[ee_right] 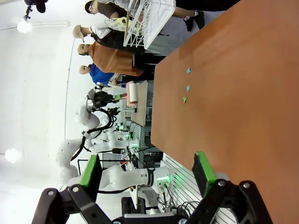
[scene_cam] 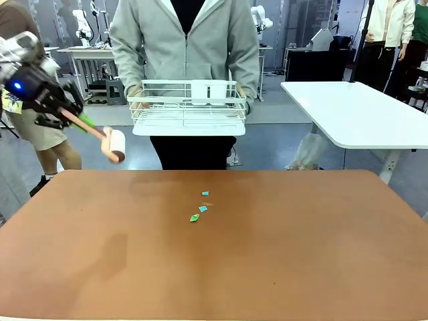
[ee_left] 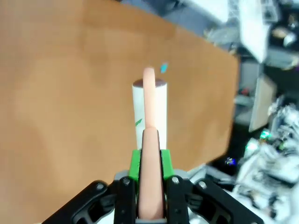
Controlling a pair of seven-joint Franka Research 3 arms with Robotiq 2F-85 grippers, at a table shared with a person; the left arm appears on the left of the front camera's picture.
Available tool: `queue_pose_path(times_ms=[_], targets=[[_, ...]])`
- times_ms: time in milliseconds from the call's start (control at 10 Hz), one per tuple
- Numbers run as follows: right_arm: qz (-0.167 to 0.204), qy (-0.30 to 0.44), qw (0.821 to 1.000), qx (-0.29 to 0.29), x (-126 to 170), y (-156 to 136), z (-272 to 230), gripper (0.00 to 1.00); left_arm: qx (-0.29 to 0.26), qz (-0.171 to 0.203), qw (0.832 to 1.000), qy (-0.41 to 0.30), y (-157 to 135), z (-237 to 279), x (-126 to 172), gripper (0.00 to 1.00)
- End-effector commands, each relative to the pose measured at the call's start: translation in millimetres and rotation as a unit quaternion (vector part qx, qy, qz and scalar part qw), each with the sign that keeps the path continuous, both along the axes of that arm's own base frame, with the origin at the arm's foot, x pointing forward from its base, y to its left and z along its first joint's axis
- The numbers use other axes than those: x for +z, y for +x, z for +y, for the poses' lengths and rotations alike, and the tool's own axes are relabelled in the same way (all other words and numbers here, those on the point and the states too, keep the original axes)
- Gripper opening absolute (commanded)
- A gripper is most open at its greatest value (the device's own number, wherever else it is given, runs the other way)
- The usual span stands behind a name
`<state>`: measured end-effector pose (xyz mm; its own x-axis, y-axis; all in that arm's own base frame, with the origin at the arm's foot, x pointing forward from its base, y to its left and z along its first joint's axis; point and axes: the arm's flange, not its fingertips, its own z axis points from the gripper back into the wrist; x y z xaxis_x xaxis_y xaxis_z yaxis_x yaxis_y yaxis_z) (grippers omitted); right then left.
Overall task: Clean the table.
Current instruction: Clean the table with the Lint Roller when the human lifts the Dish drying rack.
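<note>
One reddish-brown table (scene_cam: 301, 254) — and on it three small paper scraps: two teal scraps (scene_cam: 204, 193) and one green scrap (scene_cam: 194, 217). They lie in a short line from the table's middle toward 12 o'clock, the green one at the 6 o'clock end. A fourth, brownish speck may sit among them; it is too small to tell. One lint roller (scene_cam: 115, 144). One white wire rack (scene_cam: 187, 110), carried by one person (scene_cam: 184, 40). One white-topped table (scene_cam: 361, 114) at 2 o'clock. Four green-padded fingers — two on the left gripper (ee_left: 150, 163), two on the right gripper (ee_right: 147, 170).
</note>
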<state>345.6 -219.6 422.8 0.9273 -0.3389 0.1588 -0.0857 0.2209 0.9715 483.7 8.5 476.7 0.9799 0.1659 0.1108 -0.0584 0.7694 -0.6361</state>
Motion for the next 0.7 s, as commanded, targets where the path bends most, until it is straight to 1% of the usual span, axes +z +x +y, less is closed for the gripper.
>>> queue_pose_path(times_ms=[0, 100, 200, 300, 400, 600], targets=[[-0.009, 0.003, 1.0, -0.001, 1.8, -1.0, 0.7, 1.0, -0.115, 0.002, 0.993, 0.021, 14.4, 4.4, -35.5, 0.21], [-0.009, 0.003, 1.0, -0.001, 1.8, -1.0, 0.7, 1.0, -0.13, 0.001, 0.991, 0.02, 15.8, -2.7, -47.8, 0.21], [-0.009, 0.003, 1.0, -0.001, 1.8, -1.0, 0.7, 1.0, -0.129, 0.008, 0.992, 0.008, 16.9, -6.7, -49.8, 0.21], [-0.009, 0.003, 1.0, -0.001, 1.8, -1.0, 0.7, 1.0, -0.108, 0.011, 0.994, -0.021, 16.7, -6.3, -45.3, 0.21], [-0.009, 0.003, 1.0, -0.001, 1.8, -1.0, 0.7, 1.0, -0.124, 0.014, 0.992, 0.022, 16.2, -12.9, -63.6, 0.21], [-0.009, 0.003, 1.0, -0.001, 1.8, -1.0, 0.7, 1.0, -0.124, 0.014, 0.992, 0.022, 16.2, -12.9, -63.6, 0.21]])
